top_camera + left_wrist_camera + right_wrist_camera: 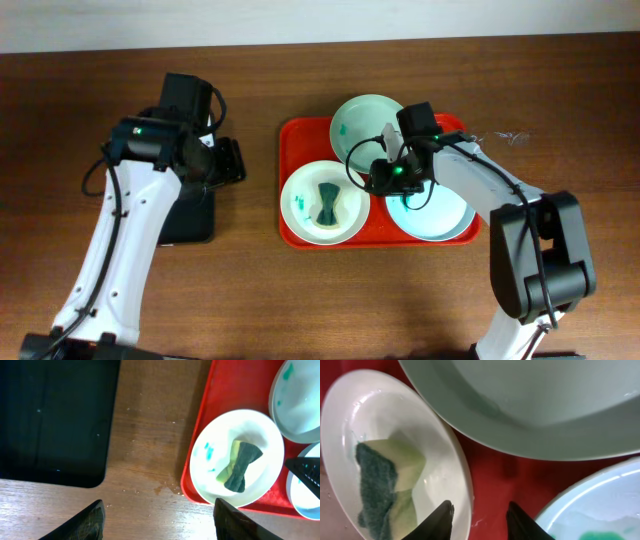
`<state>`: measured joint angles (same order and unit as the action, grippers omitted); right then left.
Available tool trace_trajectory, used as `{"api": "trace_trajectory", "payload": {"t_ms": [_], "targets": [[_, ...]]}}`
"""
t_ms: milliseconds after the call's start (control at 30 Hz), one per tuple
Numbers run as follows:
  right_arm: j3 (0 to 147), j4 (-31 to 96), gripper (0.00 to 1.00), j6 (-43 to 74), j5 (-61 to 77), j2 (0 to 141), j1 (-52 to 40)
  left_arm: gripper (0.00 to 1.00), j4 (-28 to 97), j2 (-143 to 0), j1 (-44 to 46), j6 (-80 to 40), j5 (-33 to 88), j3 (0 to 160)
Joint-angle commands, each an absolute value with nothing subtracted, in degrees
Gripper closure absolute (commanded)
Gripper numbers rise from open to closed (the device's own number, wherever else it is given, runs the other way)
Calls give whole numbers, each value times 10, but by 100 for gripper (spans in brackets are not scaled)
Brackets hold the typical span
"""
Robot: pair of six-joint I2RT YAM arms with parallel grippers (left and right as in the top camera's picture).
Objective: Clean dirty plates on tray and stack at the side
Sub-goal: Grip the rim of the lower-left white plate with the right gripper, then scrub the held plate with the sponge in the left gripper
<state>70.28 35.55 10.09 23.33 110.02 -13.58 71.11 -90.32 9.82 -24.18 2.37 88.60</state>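
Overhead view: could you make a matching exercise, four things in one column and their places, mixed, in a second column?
Things:
1 sponge
2 black tray
3 right gripper
4 red tray

Places:
a under three plates
b on the table, left of the red tray
c in the left plate
d over the red tray, among the plates

Pairs: 1-c; 2-b; 3-d; 4-a

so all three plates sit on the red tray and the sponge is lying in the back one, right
Not quite. The sponge lies in the left plate, not the back plate, as the overhead view shows. All three do sit on the red tray.
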Motion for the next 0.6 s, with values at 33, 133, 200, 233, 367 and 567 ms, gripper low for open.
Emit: {"api": "trace_trajectory", "payload": {"t_ms": [33,133,200,233,367,567], "targets": [[693,340,64,77,279,1110,-145,33,707,-934,97,-221,52,881],[687,339,64,80,255,1110,-149,34,707,-943,97,-214,52,881],[661,323,65,95,220,1115,-150,34,709,-952,99,-210,55,881],[653,317,69,95,220,1120,-150,37,708,-957,104,-198,68,881],[650,310,79,95,225,1125,-150,57,692,-997,160,-164,112,881],[650,308,79,99,240,1125,-150,26,648,-1106,239,-122,183,881]]}}
